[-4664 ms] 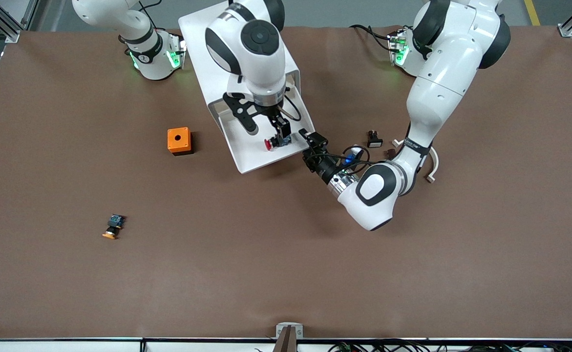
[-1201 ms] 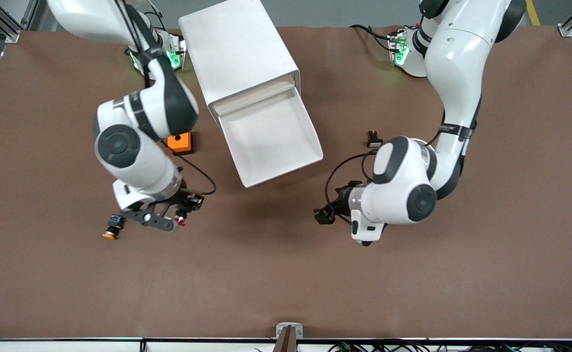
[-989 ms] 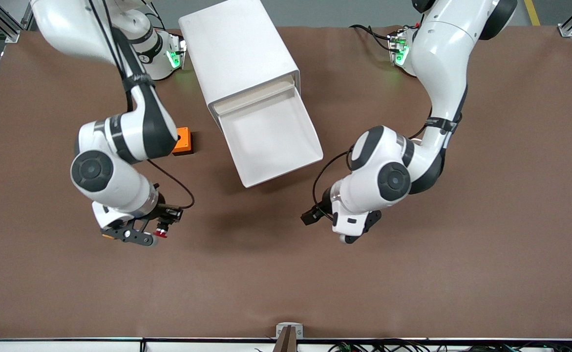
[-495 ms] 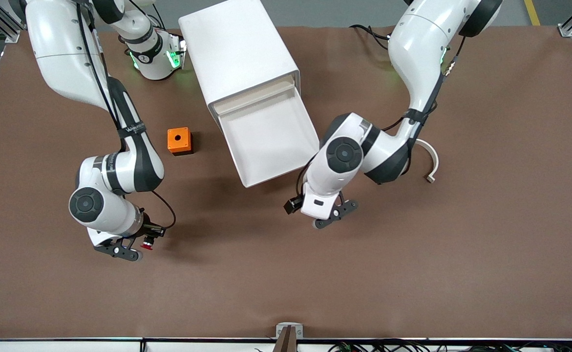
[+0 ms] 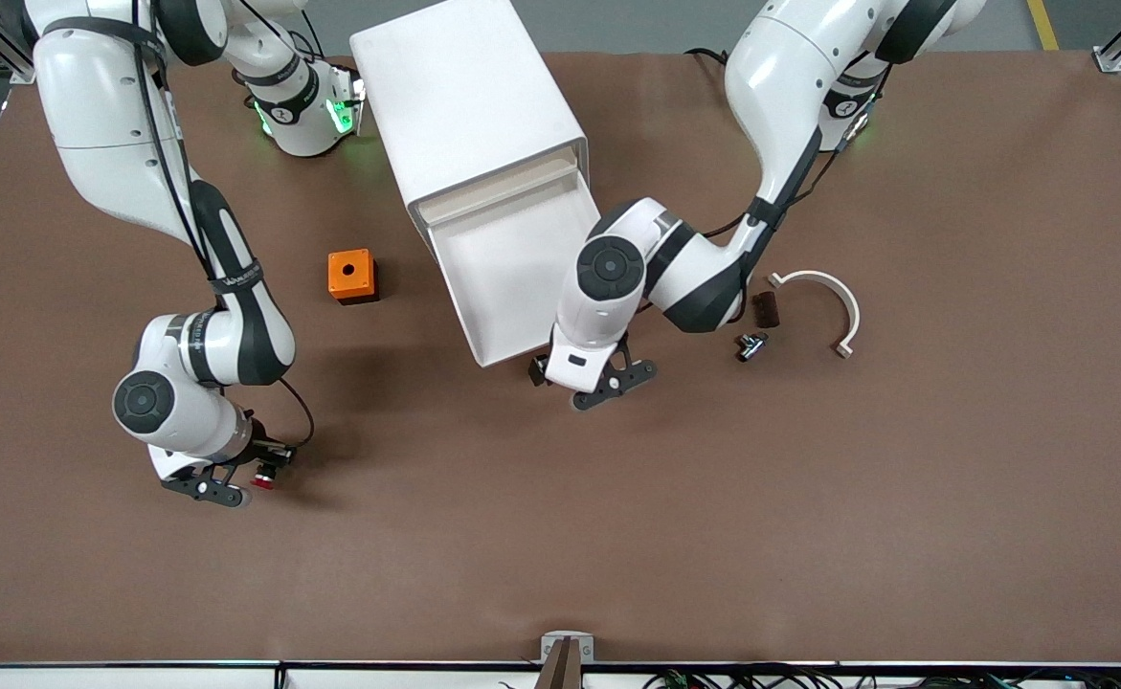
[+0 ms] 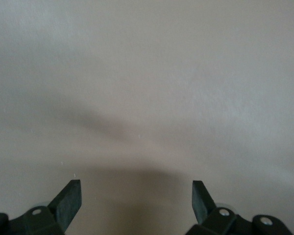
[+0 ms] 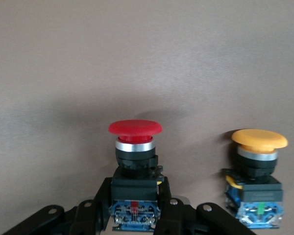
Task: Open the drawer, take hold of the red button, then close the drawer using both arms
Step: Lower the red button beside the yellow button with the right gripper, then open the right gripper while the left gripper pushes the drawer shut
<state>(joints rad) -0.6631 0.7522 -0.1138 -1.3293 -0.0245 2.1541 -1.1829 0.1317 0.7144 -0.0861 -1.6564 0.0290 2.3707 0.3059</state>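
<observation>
The drawer (image 5: 522, 273) stands pulled out of the white cabinet (image 5: 469, 105), its tray bare. My right gripper (image 5: 235, 481) is low over the table toward the right arm's end, shut on the black body of the red-capped button (image 5: 261, 481). The right wrist view shows that button (image 7: 135, 147) upright in the right gripper (image 7: 135, 208), beside an orange-capped button (image 7: 258, 171). My left gripper (image 5: 587, 378) hangs just in front of the drawer's front edge. In its wrist view the left gripper (image 6: 135, 198) is open with nothing between its fingers (image 6: 68, 201), facing a plain pale surface.
An orange cube with a hole (image 5: 350, 276) sits beside the drawer, toward the right arm's end. Toward the left arm's end lie a white curved piece (image 5: 823, 290), a small dark block (image 5: 766, 309) and a small black-and-metal part (image 5: 750, 344).
The right arm has carried the red button away from the drawer, toward the front camera. The left arm has swung in to the drawer's front edge, uncovering the small parts beside it.
</observation>
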